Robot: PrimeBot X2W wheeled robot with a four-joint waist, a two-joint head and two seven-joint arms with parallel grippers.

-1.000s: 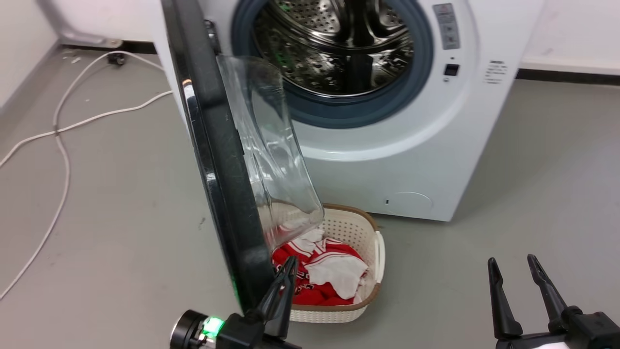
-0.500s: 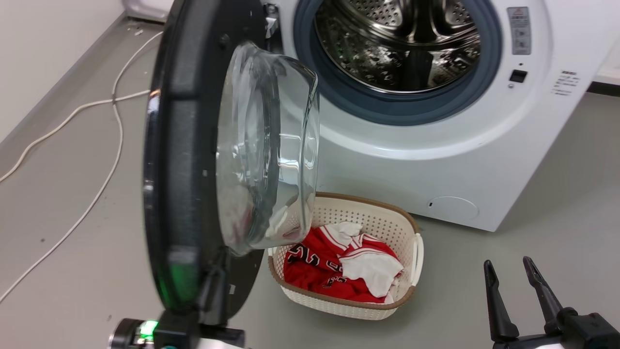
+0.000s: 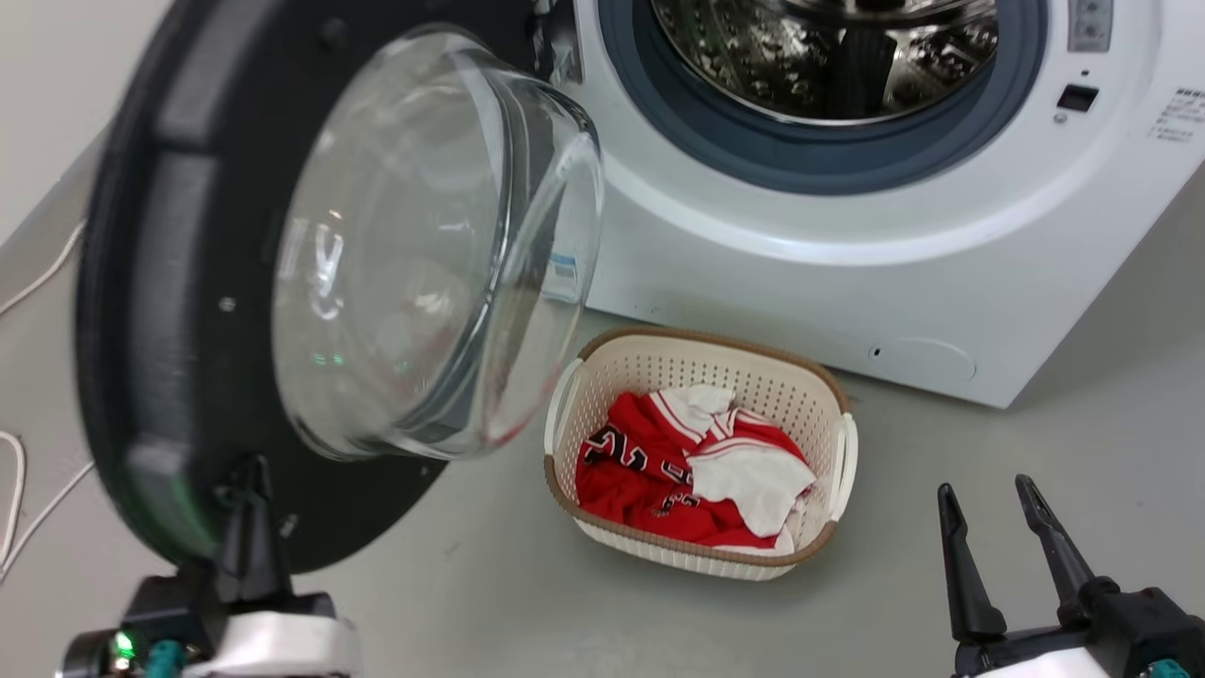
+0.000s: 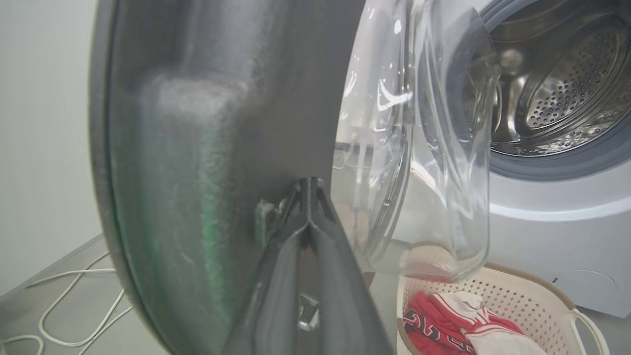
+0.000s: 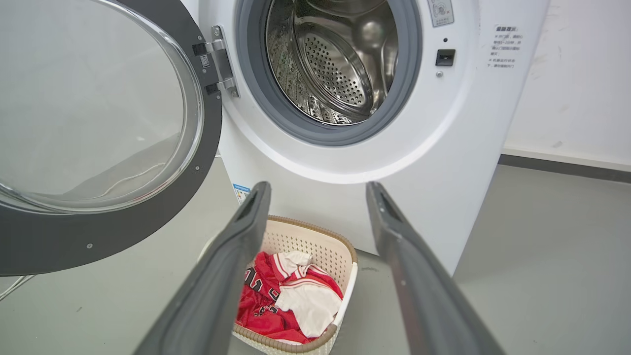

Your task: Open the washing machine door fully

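Black ring on the washing machine door (image 3: 151, 311), and a clear glass bowl (image 3: 424, 245) at its centre catching white glints. The washing machine (image 3: 800, 273) is plain white, its gasket (image 3: 810, 160) blue-grey, the drum (image 3: 828, 56) shiny steel dotted with holes. There's a cream basket (image 3: 659, 363), perforated all over with a brown band on the rim, and in it a red garment (image 3: 650, 471) with white trim and black lettering. Grey floor (image 3: 1036, 443), white cable (image 3: 14, 499), and the left claw (image 4: 309, 185) and right claw (image 3: 984, 488) are both dark grey.

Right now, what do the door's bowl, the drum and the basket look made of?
The washing machine door: dark matte inner ring, likely plastic; its bowl is clear, glossy, with sharp reflections, probably glass. The drum: bright perforated metal, mirror-like, likely stainless steel. The basket: cream moulded lattice with brown rim, looks like plastic.
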